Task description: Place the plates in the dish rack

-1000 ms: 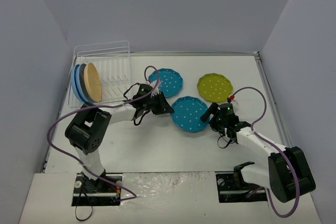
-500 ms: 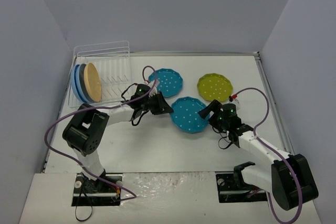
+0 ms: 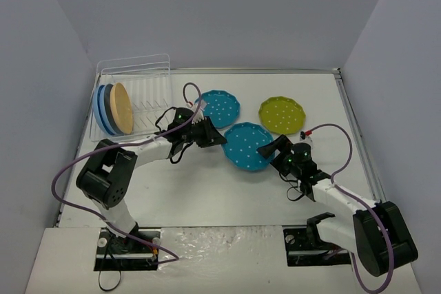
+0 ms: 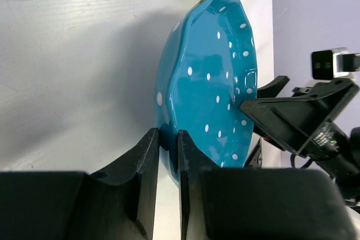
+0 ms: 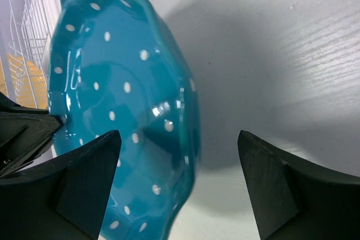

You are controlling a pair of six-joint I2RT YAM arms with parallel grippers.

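The dish rack [image 3: 134,98] at the far left holds two blue plates [image 3: 102,109], a dark grey-blue plate and the orange-yellow plate [image 3: 122,107] upright. A teal dotted plate [image 3: 248,147] lies mid-table. My left gripper [image 3: 219,140] is shut on its left rim; in the left wrist view [image 4: 169,139] the plate [image 4: 208,82] is tilted up off the table. My right gripper [image 3: 268,149] is open, its jaws either side of the plate's right rim [image 5: 112,111] in the right wrist view [image 5: 180,139]. A second teal plate [image 3: 219,107] and the lime green plate [image 3: 282,114] lie flat behind.
The rack's right slots [image 3: 151,101] hold nothing. The white rack wires [image 5: 28,21] show at the left of the right wrist view. Grey walls close in the table [image 3: 207,191] on three sides. Purple cables loop beside both arms.
My right gripper has risen slightly at the near teal plate's right rim. My left gripper has stayed shut on the left rim and shifted slightly away.
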